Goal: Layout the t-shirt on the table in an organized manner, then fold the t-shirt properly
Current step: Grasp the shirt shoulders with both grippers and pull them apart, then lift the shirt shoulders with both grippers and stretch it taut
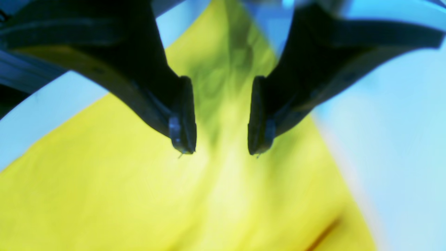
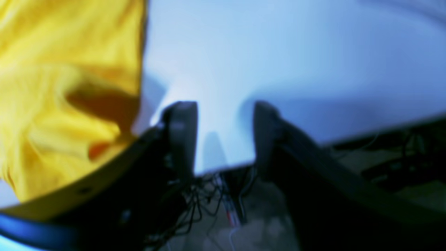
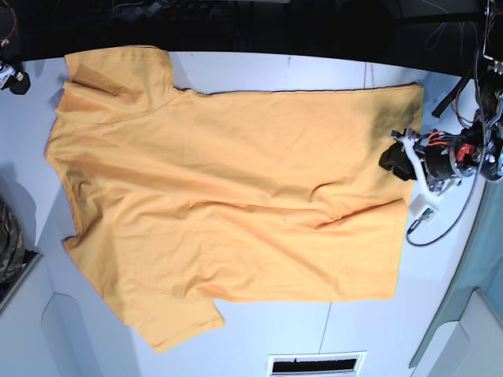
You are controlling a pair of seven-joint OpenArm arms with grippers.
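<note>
The orange-yellow t-shirt (image 3: 220,181) lies spread flat on the white table (image 3: 259,72), neck end to the left, hem to the right, one sleeve at the far left corner and one at the near edge. A crease ridge runs near the hem. My left gripper (image 3: 391,159) is open and empty just above the hem edge; in the left wrist view its fingers (image 1: 221,150) stand apart over the shirt (image 1: 139,195). My right gripper (image 2: 223,118) is open and empty over bare table (image 2: 278,52) by the table's edge, with the shirt (image 2: 62,87) beside it.
A camouflage-patterned cloth (image 3: 8,243) lies at the left edge. A slotted vent (image 3: 314,365) sits at the near edge. Grey bins stand at lower left (image 3: 31,314) and lower right (image 3: 464,330). Cables hang below the table edge (image 2: 216,198) and by the left arm (image 3: 440,228).
</note>
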